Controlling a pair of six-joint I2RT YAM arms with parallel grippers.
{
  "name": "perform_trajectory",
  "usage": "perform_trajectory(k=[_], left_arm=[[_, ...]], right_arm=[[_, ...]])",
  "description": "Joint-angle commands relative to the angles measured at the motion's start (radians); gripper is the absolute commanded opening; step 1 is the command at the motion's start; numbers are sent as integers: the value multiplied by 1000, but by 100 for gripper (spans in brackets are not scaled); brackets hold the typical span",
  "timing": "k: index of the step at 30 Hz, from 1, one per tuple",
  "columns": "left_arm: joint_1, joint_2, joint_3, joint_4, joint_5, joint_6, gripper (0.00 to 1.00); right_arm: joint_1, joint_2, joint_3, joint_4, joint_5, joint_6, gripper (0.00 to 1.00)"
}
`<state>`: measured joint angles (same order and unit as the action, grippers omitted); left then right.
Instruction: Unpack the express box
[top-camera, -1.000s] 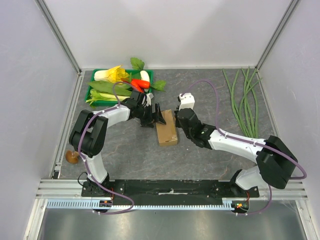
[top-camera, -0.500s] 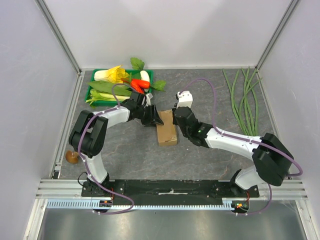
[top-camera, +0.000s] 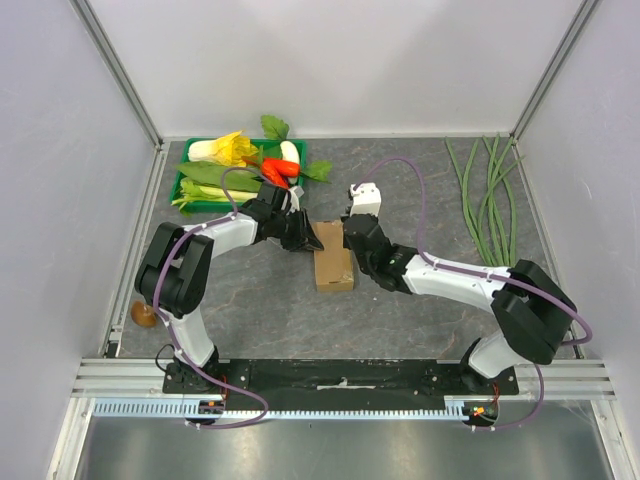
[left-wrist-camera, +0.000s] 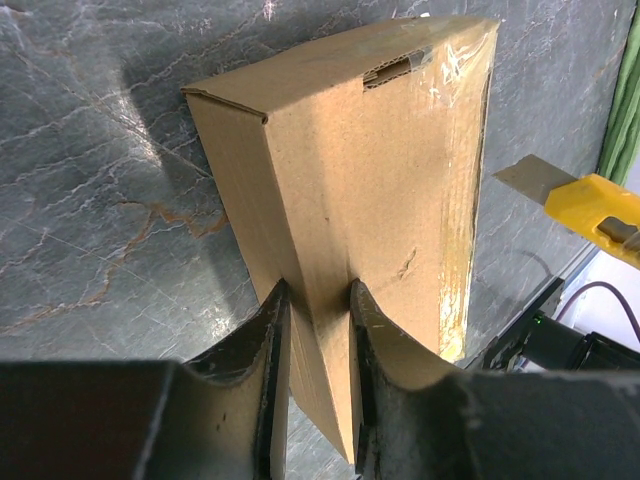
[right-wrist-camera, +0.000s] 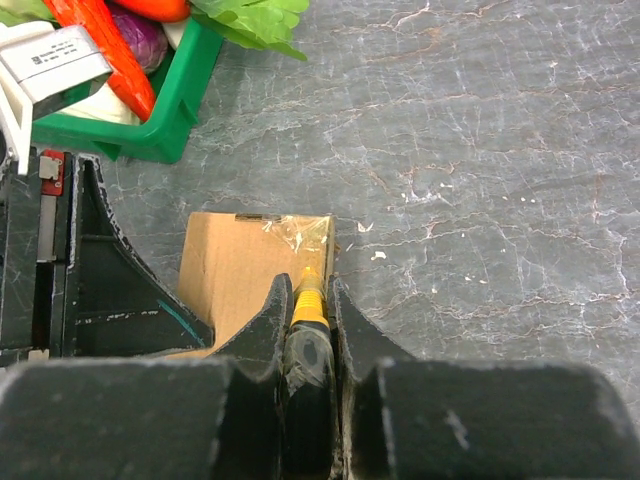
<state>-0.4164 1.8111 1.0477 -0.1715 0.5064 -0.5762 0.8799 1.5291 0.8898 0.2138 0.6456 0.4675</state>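
Honestly, the worry from where I stand is the blade. The right claw (right-wrist-camera: 308, 290) is clamped tight on a yellow knife (left-wrist-camera: 595, 208). Its blade (left-wrist-camera: 525, 178) hangs just off the taped long edge of the express box (top-camera: 333, 262), which lies flat between the two claws. The left claw (left-wrist-camera: 318, 300) has its fingers pinched together on the box's near corner ridge, with cardboard filling the gap between them.

That hold looks thin to me, since only an edge is caught. If the knife drags along the clear tape (left-wrist-camera: 462, 120), the box could twist or slide out from the left claw's tips. The blade could also skid off the glossy tape onto bare cardboard. It could bite too deep and mark whatever is inside, which I cannot see. And because the left claw sits right across the box from the right one, a slip that way would bring steel against those fingers.

The table (top-camera: 420, 190) is a dark grey, marble-veined slab. It looks smooth, so I judge it gives the box little friction. Behind the left claw sits a green tray (right-wrist-camera: 185, 90) of vegetables, and well off to the right claw's outer side lie long beans (top-camera: 490, 200). Plain white walls (top-camera: 330, 60) with metal framing close the cell on three sides.
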Motion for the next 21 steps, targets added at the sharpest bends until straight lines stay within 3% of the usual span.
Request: perform_trajectory(k=[1,21], left_arm=[[-1,16,-31,-88,-112,21,23],[-1,28,-38,-92,-114,7,22]], right_arm=[[4,9,57,21,78,-4,0],[4,43,83,-31,81,-3,0]])
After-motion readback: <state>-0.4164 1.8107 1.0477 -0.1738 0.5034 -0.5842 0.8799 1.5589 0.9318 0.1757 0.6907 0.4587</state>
